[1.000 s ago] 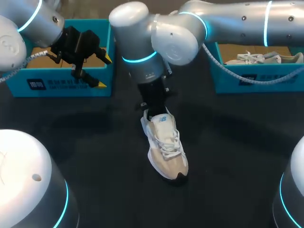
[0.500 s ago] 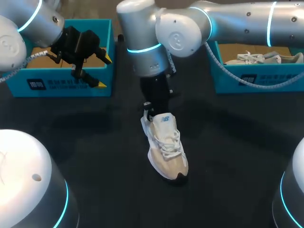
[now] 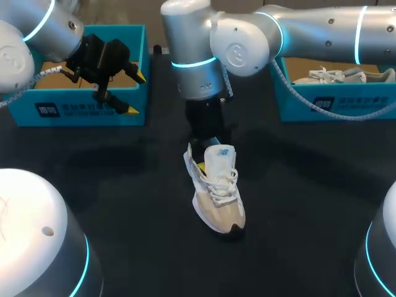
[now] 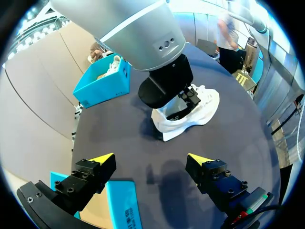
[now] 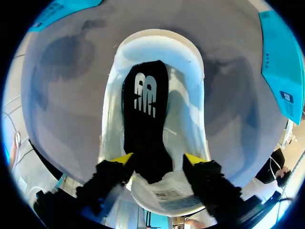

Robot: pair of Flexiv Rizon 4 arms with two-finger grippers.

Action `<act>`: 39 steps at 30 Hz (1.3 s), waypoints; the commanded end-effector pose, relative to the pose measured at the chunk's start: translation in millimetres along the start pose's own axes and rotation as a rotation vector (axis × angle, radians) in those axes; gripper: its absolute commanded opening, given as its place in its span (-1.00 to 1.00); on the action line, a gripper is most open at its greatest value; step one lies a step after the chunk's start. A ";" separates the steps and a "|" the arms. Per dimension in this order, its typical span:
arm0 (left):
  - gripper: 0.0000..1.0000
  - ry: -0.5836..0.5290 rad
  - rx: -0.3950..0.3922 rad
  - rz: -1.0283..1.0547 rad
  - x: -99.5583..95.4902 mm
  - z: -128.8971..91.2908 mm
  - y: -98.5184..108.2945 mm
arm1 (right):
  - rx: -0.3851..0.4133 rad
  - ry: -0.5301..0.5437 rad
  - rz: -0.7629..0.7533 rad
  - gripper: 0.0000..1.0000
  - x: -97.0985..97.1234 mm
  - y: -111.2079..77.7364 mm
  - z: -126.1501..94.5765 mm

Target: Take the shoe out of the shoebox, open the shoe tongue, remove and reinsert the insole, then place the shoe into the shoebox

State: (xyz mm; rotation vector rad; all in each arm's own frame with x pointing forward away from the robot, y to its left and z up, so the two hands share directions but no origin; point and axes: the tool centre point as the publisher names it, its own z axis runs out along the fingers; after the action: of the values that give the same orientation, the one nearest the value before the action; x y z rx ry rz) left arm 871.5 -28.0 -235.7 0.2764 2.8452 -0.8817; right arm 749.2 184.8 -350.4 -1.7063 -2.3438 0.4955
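A beige and white shoe (image 3: 219, 198) lies on the dark table's middle, toe toward me. My right gripper (image 3: 207, 150), on the arm reaching in past the middle, sits over its heel opening. In the right wrist view the fingers (image 5: 159, 160) stand apart above the shoe's mouth, with the black insole (image 5: 143, 114) flat inside and the white tongue (image 5: 164, 193) under them; nothing is gripped. My left gripper (image 3: 136, 93) hangs open over the left blue shoebox (image 3: 86, 106). From there the left gripper (image 4: 151, 160) faces the shoe (image 4: 202, 107).
The right blue shoebox (image 3: 334, 102) at the back right holds a second white shoe (image 3: 343, 75). Bare dark table surrounds the shoe on its left, right and near sides. The right arm's thick wrist (image 3: 198, 68) stands over the table's back middle.
My right gripper has opened from shut and shifted slightly right with its arm. The shoe's tongue now stands pulled up over the laces. The left arm has not moved.
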 end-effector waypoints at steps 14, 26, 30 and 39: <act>1.00 0.000 -0.002 0.000 0.4 -0.2 0.0 | -0.041 -0.039 0.014 1.00 4.5 -9.5 -26.4; 1.00 0.000 -0.002 0.000 0.4 -0.2 0.0 | -0.097 -0.082 0.061 1.00 0.7 -24.6 -53.4; 1.00 0.000 -0.002 0.000 0.4 -0.2 0.0 | -0.115 -0.107 0.085 1.00 -3.2 -31.7 -64.3; 1.00 0.000 -0.002 0.000 0.4 -0.2 0.0 | -0.121 -0.109 0.108 1.00 3.9 -54.1 -77.7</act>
State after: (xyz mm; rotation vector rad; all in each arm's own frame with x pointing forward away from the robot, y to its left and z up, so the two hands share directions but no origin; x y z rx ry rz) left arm 871.5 -28.0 -235.7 0.2764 2.8452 -0.8817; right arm 734.0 186.7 -261.4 -1.9067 -2.4041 0.5019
